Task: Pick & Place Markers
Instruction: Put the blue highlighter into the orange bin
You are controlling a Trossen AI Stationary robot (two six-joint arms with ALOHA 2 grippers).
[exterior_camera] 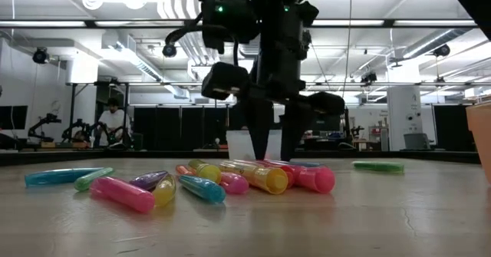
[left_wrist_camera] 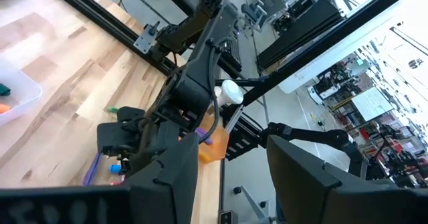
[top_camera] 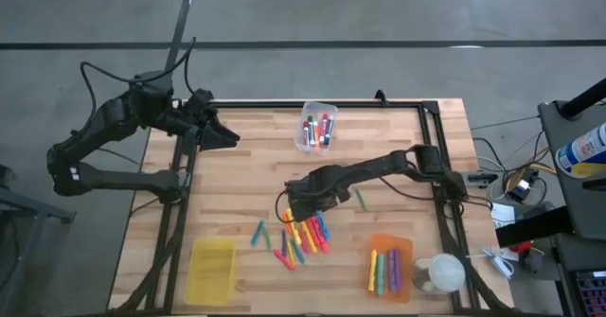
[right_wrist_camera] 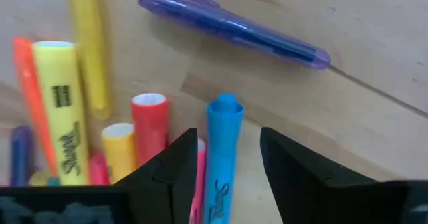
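Blue, with its capped end pointing away from the wrist, one marker (right_wrist_camera: pixel 219 160) lies straight down the gap between our right gripper's (right_wrist_camera: pixel 224 174) fingers (right_wrist_camera: pixel 167 174), its long axis running the same way the fingers point. That alignment is what the coming move turns on: the jaws stand parted on either side of the barrel, not yet pressed on it as far as we can see, so a straight closing should catch it across its thin width. We judge this the marker being picked.

Taking that blue marker as our landmark, a red one (right_wrist_camera: pixel 148 127) and a yellow one (right_wrist_camera: pixel 119 150) lie just beside it, roughly parallel. A fat yellow marker (right_wrist_camera: pixel 57 107) and a thin orange one (right_wrist_camera: pixel 28 97) lie beyond those. A purple marker (right_wrist_camera: pixel 231 27) rests ahead of its tip, set crosswise and well apart.

From above, the landmark sits at the right edge of the loose pile of markers (top_camera: pixel 301 237) on the wooden table (top_camera: pixel 246 156), with the right gripper (top_camera: pixel 305 203) directly over it. The orange bin (top_camera: pixel 390 265), already holding a few markers, is off to one side of the pile, the yellow bin (top_camera: pixel 212 270) to the other, and the clear bin (top_camera: pixel 317 126) farther back.

The left gripper (top_camera: pixel 220 132) waits far off at the table's corner, jaws spread and empty, so the right arm is plainly the nearer one.
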